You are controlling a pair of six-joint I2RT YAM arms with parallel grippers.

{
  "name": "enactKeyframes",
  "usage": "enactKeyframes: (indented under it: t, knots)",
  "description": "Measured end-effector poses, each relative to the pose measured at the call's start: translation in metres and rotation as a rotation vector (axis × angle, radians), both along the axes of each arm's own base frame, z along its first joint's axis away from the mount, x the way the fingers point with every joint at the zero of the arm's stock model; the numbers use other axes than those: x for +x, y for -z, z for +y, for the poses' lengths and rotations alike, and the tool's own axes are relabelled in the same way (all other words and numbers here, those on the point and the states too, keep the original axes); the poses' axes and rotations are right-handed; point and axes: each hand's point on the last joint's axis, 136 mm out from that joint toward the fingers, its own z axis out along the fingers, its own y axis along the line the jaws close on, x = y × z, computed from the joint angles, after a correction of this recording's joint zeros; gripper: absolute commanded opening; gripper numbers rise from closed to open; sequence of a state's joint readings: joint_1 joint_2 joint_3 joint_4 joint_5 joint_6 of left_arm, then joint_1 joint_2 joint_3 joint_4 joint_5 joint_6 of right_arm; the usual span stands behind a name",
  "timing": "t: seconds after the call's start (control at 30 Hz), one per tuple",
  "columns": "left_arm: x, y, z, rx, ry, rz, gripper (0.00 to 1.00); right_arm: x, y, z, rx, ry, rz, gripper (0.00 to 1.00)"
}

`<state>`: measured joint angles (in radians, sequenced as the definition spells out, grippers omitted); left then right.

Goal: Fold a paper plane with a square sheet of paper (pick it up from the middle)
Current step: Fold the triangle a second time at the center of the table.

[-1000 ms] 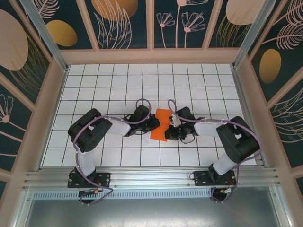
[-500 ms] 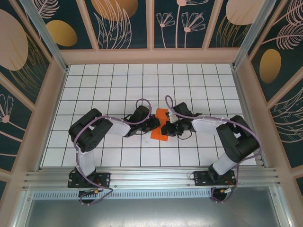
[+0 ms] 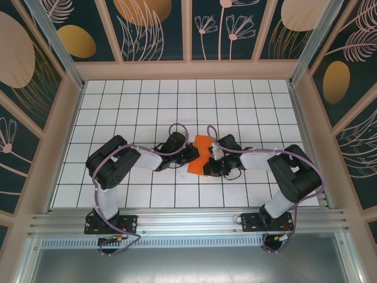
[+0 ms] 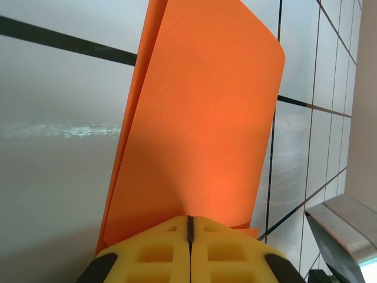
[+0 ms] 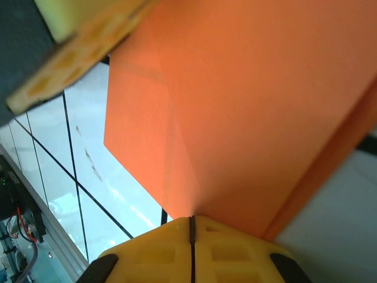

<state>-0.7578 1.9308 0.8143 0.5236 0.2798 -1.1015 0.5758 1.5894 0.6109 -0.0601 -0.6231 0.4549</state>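
From above, we saw the folded orange sheet of paper (image 3: 202, 154) near the middle of the white tiled counter (image 3: 147, 106), between the left gripper (image 3: 194, 155) and the right gripper (image 3: 208, 161), which met it from opposite sides. Its long axis ran from the near edge toward the far wall, leaning slightly right.

In the left wrist view, the left gripper (image 4: 189, 227) had its jaws pressed together on the near edge of the paper (image 4: 200, 118). The paper stretched straight away from them in two layers, and its far corner was rounded.

In the right wrist view, the right gripper (image 5: 192, 227) had its jaws likewise shut, pressing on top of the paper (image 5: 247, 106). A crease ran away from them, and the left gripper's yellow pad (image 5: 82, 41) touched the far edge.
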Motion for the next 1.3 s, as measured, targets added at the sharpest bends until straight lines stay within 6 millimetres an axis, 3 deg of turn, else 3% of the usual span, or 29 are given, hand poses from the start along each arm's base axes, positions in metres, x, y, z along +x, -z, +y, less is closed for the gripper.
enactKeyframes:
  t: [0.37, 0.53, 0.63, 0.73, 0.8, 0.9, 1.03, 1.3]
  knots:
    - [0.0, 0.0, 0.0, -0.005, -0.002, -0.003, 0.08, -0.01, 0.001, -0.01, 0.042, 0.014, -0.003, 0.09]
    - [0.0, -0.001, 0.0, -0.006, -0.001, -0.004, 0.1, -0.011, -0.005, -0.022, 0.039, 0.06, 0.017, 0.19]
    - [0.0, -0.003, 0.0, -0.005, 0.001, -0.007, 0.12, 0.0, -0.02, -0.024, 0.029, 0.093, -0.03, 0.31]
    - [-0.002, -0.005, 0.002, 0.006, 0.004, -0.001, 0.15, 0.026, -0.034, -0.027, -0.01, 0.142, -0.109, 0.33]
    - [-0.004, -0.008, 0.004, 0.018, 0.009, 0.0, 0.18, 0.042, -0.042, -0.027, -0.033, 0.171, -0.156, 0.46]
    - [-0.005, -0.02, 0.006, 0.018, 0.013, -0.016, 0.2, 0.055, -0.043, -0.029, -0.058, 0.206, -0.175, 0.48]
    - [-0.003, -0.038, 0.006, 0.004, 0.011, -0.048, 0.19, 0.056, -0.03, -0.032, -0.096, 0.223, -0.145, 0.49]
    - [-0.008, -0.031, 0.011, 0.02, 0.011, -0.036, 0.15, 0.06, -0.016, -0.03, -0.115, 0.224, -0.115, 0.47]
